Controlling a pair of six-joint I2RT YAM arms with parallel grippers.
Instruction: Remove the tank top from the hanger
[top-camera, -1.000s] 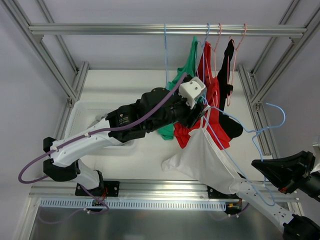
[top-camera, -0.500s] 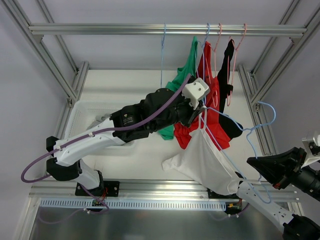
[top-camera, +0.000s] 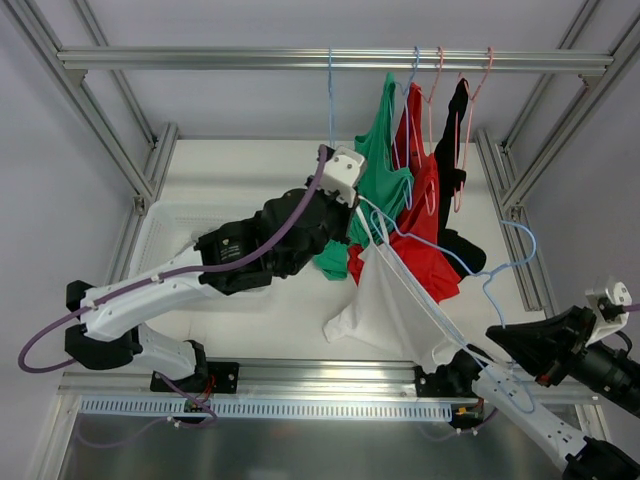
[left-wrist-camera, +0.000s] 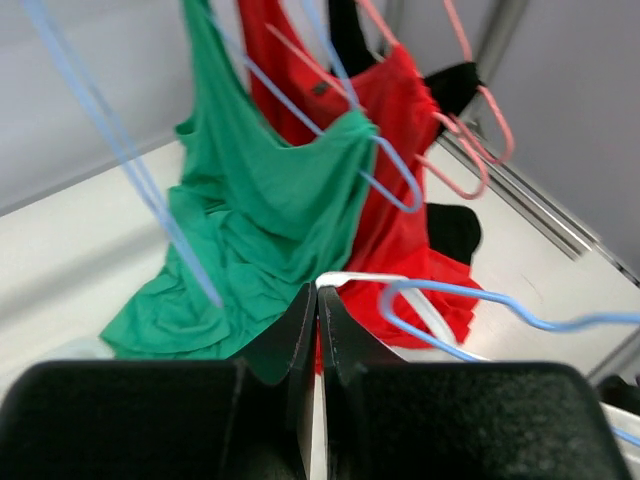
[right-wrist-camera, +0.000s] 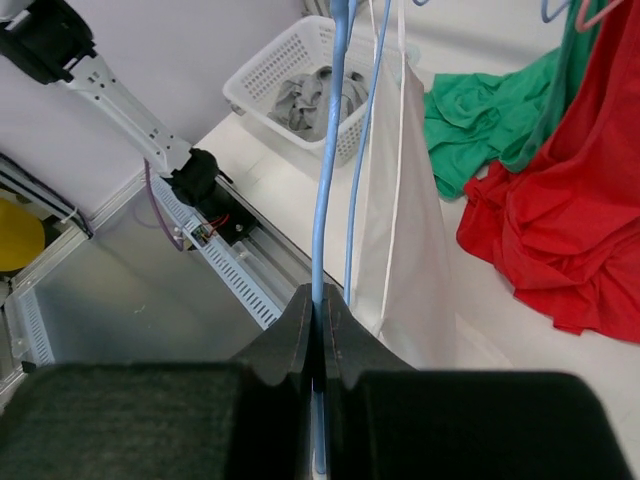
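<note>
Left tool (left-wrist-camera: 318, 296), having just clenched on a strap of the white tank top (top-camera: 385, 300), is pulling toward ten o'clock. Right tool (right-wrist-camera: 318, 296) is gripping the blue hanger (right-wrist-camera: 325, 180) at four o'clock, and the top is stretching between them.

White table (top-camera: 250, 170) carries a basket (top-camera: 160, 215) plus pooled green top (top-camera: 335, 262) and red top (top-camera: 400, 262).

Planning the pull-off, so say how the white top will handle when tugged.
Probably floppy: the white top hangs limp off the blue hanger. Likely light, since thin wire carries it. Its strap may stretch when pulled.
</note>
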